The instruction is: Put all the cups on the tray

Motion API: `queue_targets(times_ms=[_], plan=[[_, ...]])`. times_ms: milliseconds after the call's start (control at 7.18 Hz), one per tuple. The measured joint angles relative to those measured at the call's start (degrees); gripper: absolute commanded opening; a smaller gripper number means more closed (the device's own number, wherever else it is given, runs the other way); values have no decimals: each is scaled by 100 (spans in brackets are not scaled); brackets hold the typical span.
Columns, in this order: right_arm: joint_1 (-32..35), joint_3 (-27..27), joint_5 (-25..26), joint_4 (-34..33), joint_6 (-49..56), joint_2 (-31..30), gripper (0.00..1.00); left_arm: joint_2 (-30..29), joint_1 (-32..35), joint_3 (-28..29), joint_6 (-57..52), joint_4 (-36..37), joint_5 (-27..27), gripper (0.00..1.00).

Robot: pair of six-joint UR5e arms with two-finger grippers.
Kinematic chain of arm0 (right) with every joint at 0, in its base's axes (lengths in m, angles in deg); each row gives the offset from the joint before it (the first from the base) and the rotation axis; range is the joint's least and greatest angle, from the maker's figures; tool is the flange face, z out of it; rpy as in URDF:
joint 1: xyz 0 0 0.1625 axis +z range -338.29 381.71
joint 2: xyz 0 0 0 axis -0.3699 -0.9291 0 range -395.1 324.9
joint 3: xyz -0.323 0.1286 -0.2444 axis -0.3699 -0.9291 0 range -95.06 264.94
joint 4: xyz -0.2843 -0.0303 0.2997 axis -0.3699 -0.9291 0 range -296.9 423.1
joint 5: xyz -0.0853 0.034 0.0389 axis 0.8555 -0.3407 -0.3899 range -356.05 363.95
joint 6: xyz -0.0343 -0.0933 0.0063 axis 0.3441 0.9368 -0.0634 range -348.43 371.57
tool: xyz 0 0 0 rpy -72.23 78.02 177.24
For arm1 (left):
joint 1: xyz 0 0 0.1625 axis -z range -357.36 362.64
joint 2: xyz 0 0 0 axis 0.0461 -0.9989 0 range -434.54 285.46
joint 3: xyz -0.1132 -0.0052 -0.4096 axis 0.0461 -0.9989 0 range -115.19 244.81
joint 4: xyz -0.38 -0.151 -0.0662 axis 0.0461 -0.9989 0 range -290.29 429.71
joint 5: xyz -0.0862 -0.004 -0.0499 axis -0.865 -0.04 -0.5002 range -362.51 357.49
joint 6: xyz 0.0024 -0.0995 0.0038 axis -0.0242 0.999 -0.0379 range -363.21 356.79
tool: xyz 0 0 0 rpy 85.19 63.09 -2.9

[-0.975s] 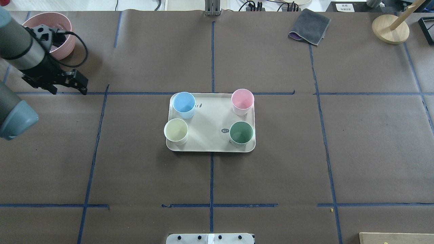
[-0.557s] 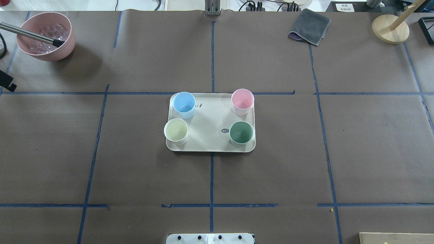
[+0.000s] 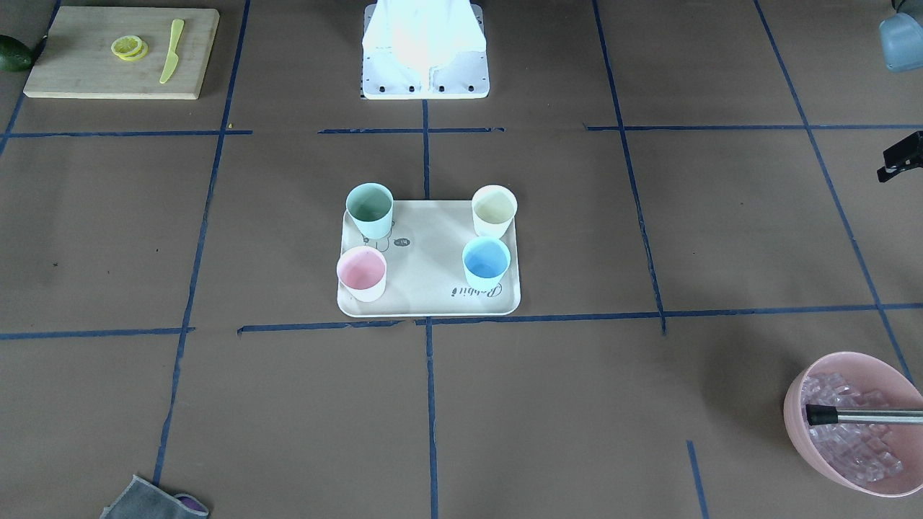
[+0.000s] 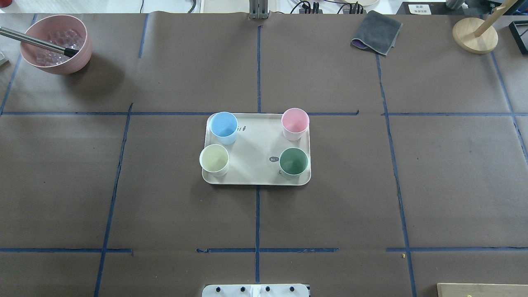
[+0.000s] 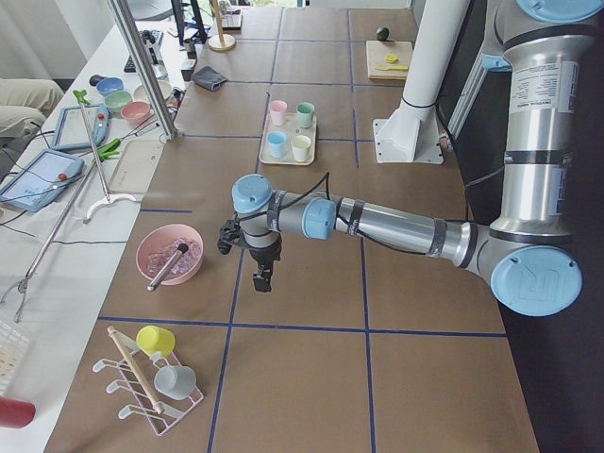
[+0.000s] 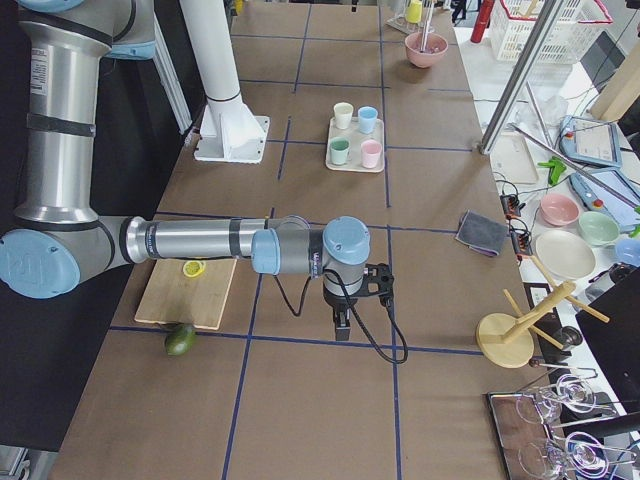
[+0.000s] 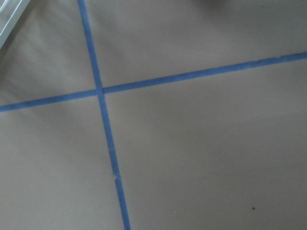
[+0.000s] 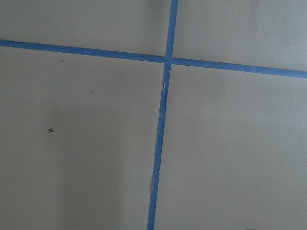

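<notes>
brown taped table (image 4: 165, 185) under cream tray (image 4: 255, 144)

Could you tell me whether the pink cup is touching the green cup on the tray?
Apart. The overhead view shows a strip of bare tray between the pink cup and the green cup.

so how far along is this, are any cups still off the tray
Looks done: the blue cup, pink cup, yellow cup and green cup all stand upright on the tray. In hand: nothing; the left gripper and right gripper hang over bare paper, far from the tray. Left: none of the four is off it.
</notes>
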Motion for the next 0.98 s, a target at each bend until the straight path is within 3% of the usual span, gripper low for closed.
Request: queue_targets(times_ms=[418, 975], plan=[[0, 9, -5, 2, -2, 0, 100, 85, 119, 32, -15, 47, -317, 100], [0, -12, -251, 0, 0, 0, 100, 223, 121, -2, -23, 59, -345, 100]])
